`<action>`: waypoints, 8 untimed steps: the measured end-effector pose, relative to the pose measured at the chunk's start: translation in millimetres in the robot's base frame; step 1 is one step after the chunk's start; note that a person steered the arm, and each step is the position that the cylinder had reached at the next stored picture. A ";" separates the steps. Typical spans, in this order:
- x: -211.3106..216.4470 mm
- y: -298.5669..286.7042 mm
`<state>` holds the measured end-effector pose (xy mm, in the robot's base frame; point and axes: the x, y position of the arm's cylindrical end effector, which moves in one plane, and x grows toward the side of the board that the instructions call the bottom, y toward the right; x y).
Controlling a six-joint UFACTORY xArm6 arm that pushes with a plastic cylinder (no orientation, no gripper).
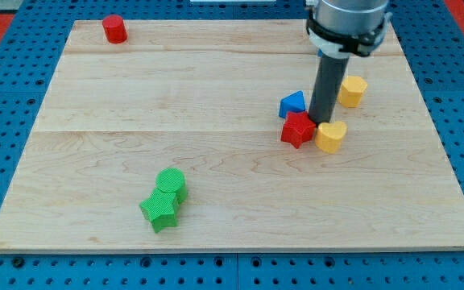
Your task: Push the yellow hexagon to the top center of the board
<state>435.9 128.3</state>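
Note:
The yellow hexagon [352, 90] sits on the wooden board [216, 97] at the view's right, a little above mid-height. My tip [322, 122] is down on the board just below and left of it, wedged between the red star [298, 130], the yellow heart-shaped block [330, 137] and the blue triangle [292, 104]. The rod stands between the blue triangle and the yellow hexagon.
A red cylinder [114, 29] stands at the board's top left corner. A green cylinder [171, 183] and a green star [160, 209] touch each other at the lower left. The board lies on a blue pegboard [6, 97].

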 end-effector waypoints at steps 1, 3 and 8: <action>2.9 63.0; -46.9 87.4; -101.5 -55.4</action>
<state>334.5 72.8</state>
